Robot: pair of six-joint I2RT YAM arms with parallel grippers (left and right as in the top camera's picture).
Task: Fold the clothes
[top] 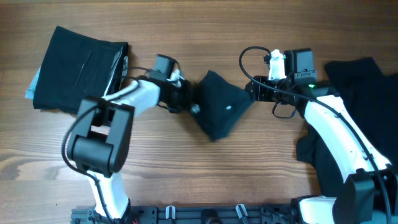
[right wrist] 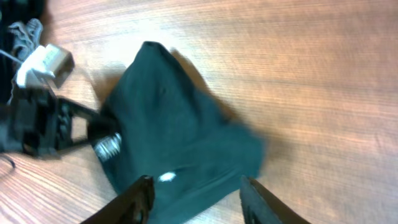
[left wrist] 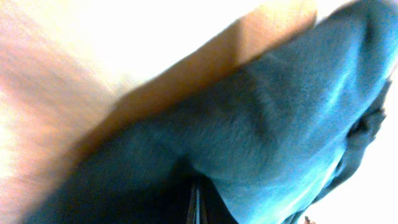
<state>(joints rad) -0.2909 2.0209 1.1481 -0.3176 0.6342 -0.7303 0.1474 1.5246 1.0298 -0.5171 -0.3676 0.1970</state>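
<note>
A small folded dark garment point(top: 217, 109) from the clothes, with a tiny white logo point(right wrist: 166, 177), lies at the table's middle. My left gripper point(top: 193, 106) is shut on its left edge. In the left wrist view the dark fabric point(left wrist: 267, 124) crosses the frame diagonally and the jaws point(left wrist: 196, 208) are pressed together in it. My right gripper point(top: 250, 93) is at the garment's right corner, open. Its fingers point(right wrist: 140, 199) stand wide apart, with the garment's near edge point(right wrist: 186, 143) between them and nothing gripped.
A folded stack of dark clothes point(top: 78, 68) lies at the back left, on something pale blue. A loose heap of dark garments point(top: 364, 87) covers the right side under the right arm. Bare wooden table point(top: 217, 180) extends in front.
</note>
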